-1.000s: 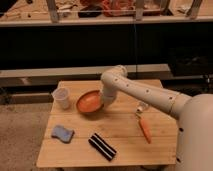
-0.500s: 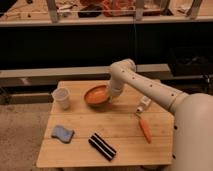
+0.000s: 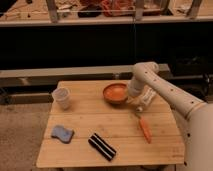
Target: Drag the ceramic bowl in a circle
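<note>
Camera view. The bowl [image 3: 115,92] now lies farther toward the right of the view than half a second ago, and farther still than a second ago, when it sat nearer the cup [image 3: 61,98] and a little closer to the front of the table [image 3: 100,125]. The arm [image 3: 150,75] has swung the same way, its bend now more to the right. The pincer [image 3: 131,99] rests at the bowl's right rim, with the bowl immediately to its left in the view. The pincer is shut; whether it is clamped on the rim cannot be told.

The bowl is round and shallow, bright orange inside with a darker brownish-orange outer wall. It stands upright on the far-middle part of the table, near the back edge.

The other things have kept their places. The cup stands well to the left of the pincer. The carrot [image 3: 145,129] lies in front of the pincer and slightly to its right. The blue sponge [image 3: 62,133] and the striped black bar [image 3: 102,146] lie in front of it and to its left, near the front edge.
</note>
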Controlling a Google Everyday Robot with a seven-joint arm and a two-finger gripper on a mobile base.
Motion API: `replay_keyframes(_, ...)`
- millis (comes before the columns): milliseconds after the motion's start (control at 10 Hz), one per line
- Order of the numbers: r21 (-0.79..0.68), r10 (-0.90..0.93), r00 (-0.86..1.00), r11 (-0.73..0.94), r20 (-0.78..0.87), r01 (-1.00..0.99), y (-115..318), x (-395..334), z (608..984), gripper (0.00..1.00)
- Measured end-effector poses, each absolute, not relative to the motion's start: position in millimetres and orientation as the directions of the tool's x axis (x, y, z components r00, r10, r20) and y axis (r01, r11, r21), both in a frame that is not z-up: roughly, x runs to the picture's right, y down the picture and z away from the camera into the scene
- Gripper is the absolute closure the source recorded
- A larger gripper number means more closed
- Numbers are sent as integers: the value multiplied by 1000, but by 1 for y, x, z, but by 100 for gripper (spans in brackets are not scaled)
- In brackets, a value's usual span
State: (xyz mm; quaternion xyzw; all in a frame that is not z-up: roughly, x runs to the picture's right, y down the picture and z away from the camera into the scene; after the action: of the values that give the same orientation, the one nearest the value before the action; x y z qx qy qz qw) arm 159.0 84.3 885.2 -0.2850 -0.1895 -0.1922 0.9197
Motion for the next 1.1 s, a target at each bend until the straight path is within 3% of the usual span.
replay_keyframes(800,-406,-290,812,750,507,522,184,138,808,99)
replay_keyframes(1100,-344,-399,749,706,529,619,188,83,791,99)
